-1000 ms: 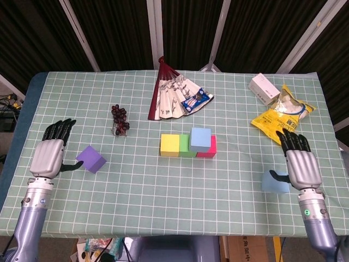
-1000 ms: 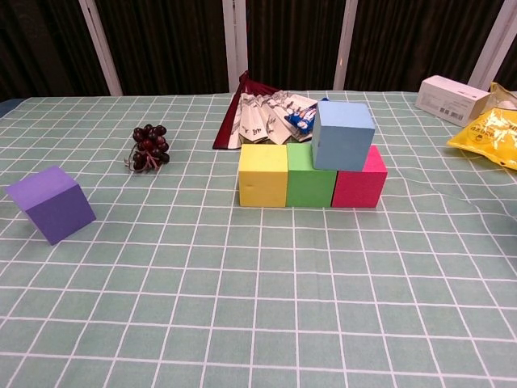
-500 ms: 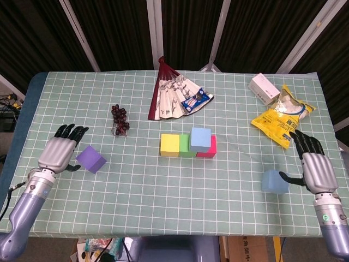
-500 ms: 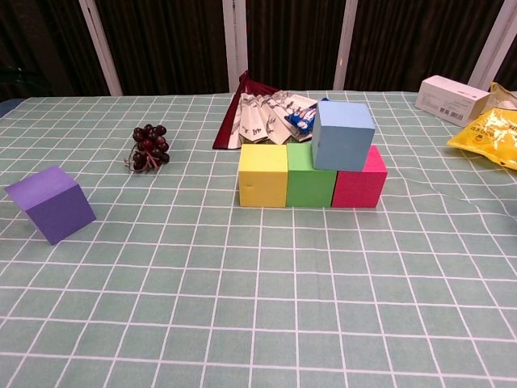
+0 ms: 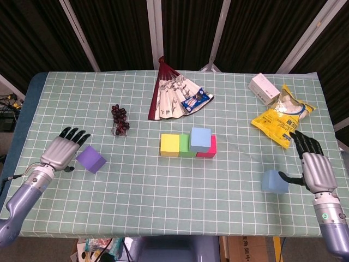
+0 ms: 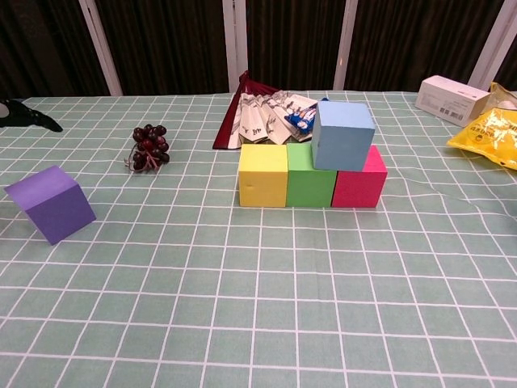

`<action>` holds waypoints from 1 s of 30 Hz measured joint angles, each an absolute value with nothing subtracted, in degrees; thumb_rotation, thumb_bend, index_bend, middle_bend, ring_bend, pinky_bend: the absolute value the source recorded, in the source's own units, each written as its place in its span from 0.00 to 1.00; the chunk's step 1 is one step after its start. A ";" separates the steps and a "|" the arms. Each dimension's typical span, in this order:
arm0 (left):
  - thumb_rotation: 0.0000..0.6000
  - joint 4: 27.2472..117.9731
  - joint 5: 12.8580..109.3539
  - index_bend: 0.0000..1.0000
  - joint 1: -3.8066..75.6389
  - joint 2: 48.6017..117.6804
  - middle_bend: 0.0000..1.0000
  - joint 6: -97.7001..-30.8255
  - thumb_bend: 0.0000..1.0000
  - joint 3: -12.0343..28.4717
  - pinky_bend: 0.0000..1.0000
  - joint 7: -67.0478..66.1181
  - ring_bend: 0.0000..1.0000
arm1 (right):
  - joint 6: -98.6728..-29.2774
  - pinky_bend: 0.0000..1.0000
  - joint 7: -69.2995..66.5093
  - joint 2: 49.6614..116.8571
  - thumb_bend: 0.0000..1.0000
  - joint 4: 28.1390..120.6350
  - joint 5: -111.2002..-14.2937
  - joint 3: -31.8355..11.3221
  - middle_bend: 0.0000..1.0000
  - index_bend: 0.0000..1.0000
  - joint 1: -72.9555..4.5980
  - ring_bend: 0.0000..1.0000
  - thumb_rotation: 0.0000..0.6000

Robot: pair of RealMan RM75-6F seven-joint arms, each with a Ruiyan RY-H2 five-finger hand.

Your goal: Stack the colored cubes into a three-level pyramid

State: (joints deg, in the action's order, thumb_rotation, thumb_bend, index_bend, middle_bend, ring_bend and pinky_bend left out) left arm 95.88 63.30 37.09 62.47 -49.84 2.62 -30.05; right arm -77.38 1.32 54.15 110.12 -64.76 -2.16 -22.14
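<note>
bright even light, sharp, soft shadows

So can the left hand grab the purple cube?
Probably yes. The left hand is open right beside the purple cube, and nothing lies between them. The grapes are farther back, out of the way.

A yellow cube [image 5: 169,144], green cube [image 6: 310,175] and pink cube [image 6: 359,187] are sitting touching in a row. A blue cube [image 5: 200,139] is resting atop the green and pink ones. A purple cube [image 5: 90,159] is lying tilted well left of the row, a light blue cube [image 5: 275,181] well right.
</note>
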 measured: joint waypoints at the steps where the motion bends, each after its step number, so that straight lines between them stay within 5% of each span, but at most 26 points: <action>1: 1.00 95.42 63.32 0.00 37.29 62.85 0.03 -49.42 0.05 2.48 0.00 -29.94 0.00 | -77.37 0.00 1.52 54.27 0.20 110.09 -64.78 -2.30 0.00 0.00 -22.03 0.00 1.00; 11: 1.00 91.33 62.21 0.00 38.65 67.36 0.07 -48.15 0.08 2.04 0.00 -29.75 0.00 | -76.30 0.00 2.90 55.12 0.20 110.11 -64.80 -3.71 0.00 0.00 -20.89 0.00 1.00; 21: 1.00 90.16 60.41 0.00 41.12 71.12 0.39 -46.46 0.14 2.25 0.00 -30.40 0.02 | -75.48 0.00 2.94 55.28 0.21 110.01 -65.18 -4.97 0.00 0.00 -19.91 0.00 1.00; 30: 1.00 93.12 56.72 0.00 41.40 70.14 0.44 -46.85 0.21 4.10 0.00 -27.28 0.04 | -75.09 0.00 2.59 55.20 0.21 110.10 -65.62 -5.98 0.00 0.00 -19.13 0.00 1.00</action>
State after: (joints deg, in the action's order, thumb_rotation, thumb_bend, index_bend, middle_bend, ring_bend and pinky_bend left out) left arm 93.12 56.72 41.40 70.14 -46.85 4.10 -27.28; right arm -75.09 2.59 55.20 110.10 -65.62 -5.98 -19.13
